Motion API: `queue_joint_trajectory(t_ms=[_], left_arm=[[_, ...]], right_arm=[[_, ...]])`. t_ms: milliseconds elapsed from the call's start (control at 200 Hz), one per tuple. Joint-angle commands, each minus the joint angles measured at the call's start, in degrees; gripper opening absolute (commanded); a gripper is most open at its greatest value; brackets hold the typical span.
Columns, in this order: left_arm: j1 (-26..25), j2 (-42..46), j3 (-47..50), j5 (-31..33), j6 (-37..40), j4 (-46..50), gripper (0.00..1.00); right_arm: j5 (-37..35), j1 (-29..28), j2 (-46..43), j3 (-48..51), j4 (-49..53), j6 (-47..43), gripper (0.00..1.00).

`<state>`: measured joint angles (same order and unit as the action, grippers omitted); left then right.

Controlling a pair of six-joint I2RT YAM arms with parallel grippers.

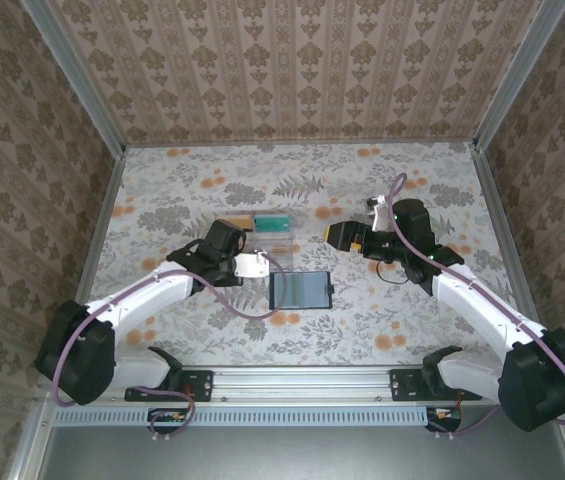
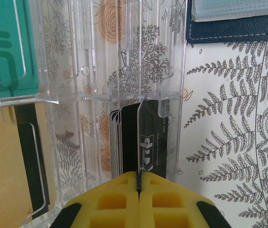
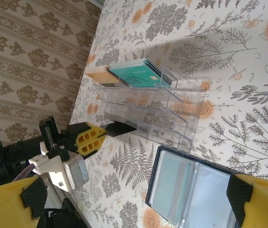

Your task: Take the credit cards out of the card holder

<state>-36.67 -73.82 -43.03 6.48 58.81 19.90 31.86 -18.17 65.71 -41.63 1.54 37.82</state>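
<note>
Up close, left jaws pinch a black card (image 2: 149, 142).

I've got the clear tiered card holder (image 3: 174, 114) loaded: a teal stack (image 3: 141, 73) lies face-up in its top tier, with an orange-yellow card (image 3: 99, 76) just beside it. In the lowest tier sit black cards (image 2: 150, 142) with white print, one pinched at its edge by my left gripper (image 2: 138, 184).

The card holder (image 1: 300, 226) stands mid-way on the table (image 1: 412, 300); credit cards (image 1: 274, 220) sit in its tiers; an open wallet (image 1: 300, 290) lies just before it.
</note>
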Motion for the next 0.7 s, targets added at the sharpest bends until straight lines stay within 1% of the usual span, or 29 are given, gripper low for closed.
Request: queue_joint_trajectory(t_ms=[0, 185, 380, 570, 695], left_arm=[[0.58, -1.77, 0.55, 0.11, 1.07, -0.96, 0.00], [1.33, -3.07, 0.22, -0.33, 0.13, -0.56, 0.00], [1.33, -3.61, 0.44, 0.10, 0.79, -0.96, 0.00], [1.51, -3.65, -2.51, 1.25, 2.51, 3.18, 0.00], [1.60, -3.11, -5.09, 2.56, 2.19, 6.09, 0.00]], right_arm=[[1.23, 0.59, 0.62, 0.49, -1.54, -0.56, 1.00], [1.68, 0.95, 1.08, 0.52, -1.82, -0.48, 1.00], [2.22, 1.41, 1.60, 0.49, -2.18, -0.47, 1.00], [2.53, 1.72, 2.05, 0.49, -2.68, -0.23, 1.00], [2.83, 1.81, 2.40, 0.62, -2.86, -0.21, 1.00]])
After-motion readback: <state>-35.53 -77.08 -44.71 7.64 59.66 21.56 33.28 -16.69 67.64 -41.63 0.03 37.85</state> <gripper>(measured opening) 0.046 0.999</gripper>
